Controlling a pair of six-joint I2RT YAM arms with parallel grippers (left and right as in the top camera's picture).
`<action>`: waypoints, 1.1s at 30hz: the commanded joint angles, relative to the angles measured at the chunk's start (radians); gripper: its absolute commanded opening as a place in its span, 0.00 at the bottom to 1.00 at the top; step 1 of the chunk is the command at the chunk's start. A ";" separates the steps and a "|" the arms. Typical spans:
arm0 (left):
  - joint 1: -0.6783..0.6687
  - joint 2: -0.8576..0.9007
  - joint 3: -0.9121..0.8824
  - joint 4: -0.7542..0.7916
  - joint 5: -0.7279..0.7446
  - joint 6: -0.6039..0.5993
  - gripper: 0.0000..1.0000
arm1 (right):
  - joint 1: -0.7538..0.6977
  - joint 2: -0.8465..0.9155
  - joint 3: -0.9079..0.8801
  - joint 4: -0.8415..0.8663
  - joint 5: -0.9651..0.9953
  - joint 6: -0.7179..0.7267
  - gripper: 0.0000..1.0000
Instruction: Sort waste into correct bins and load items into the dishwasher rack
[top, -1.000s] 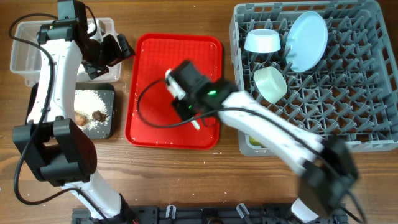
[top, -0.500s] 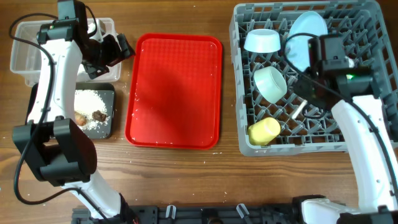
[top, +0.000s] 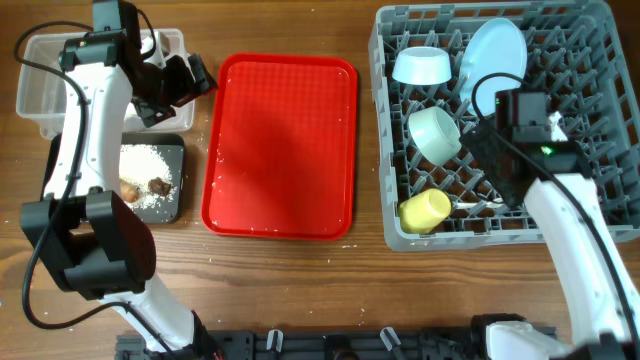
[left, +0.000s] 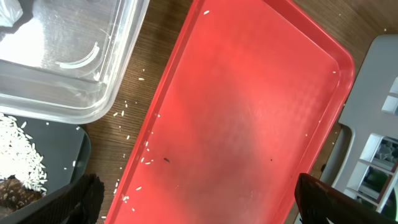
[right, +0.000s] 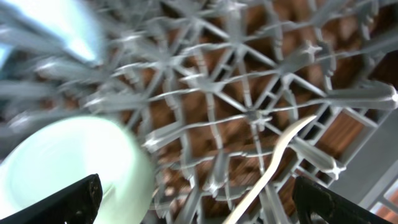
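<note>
the white spoon (right: 277, 155) lies flat on the lattice of the grey rack (top: 590, 60), near the rack's 6 o'clock edge and at 3 o'clock of the yellow cup (top: 424, 210), just beside it. the mint bowl (top: 436, 133) and the blue plate (top: 495, 62) stand between pegs towards 12 o'clock.

the right gripper (right: 205, 205) hangs over the spoon w/ fingers spread wide and nothing betw. them. the left gripper (left: 202, 202) is also spread wide and holds nothing; it is over the 9 o'clock edge of the red tray (top: 280, 150), next to the clear tub (top: 45, 80).

i judge the spoon to be very light, thin and smooth, stiff but prob. a bit springy. it can slide or tip thru a gap in the lattice if pushed. if it needs moving, best hold is the mid handle, pinched across the narrow sides, w/ soft force. the bowl end is curved and would slip out.
</note>
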 joint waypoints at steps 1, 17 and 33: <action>0.001 -0.017 0.010 0.002 -0.002 0.006 1.00 | -0.002 -0.222 0.023 0.011 -0.124 -0.318 1.00; 0.001 -0.017 0.010 0.002 -0.002 0.006 1.00 | -0.002 -0.756 0.016 -0.129 -0.325 -0.645 1.00; 0.001 -0.017 0.010 0.002 -0.002 0.006 1.00 | -0.002 -1.328 -0.888 0.771 -0.322 -0.818 1.00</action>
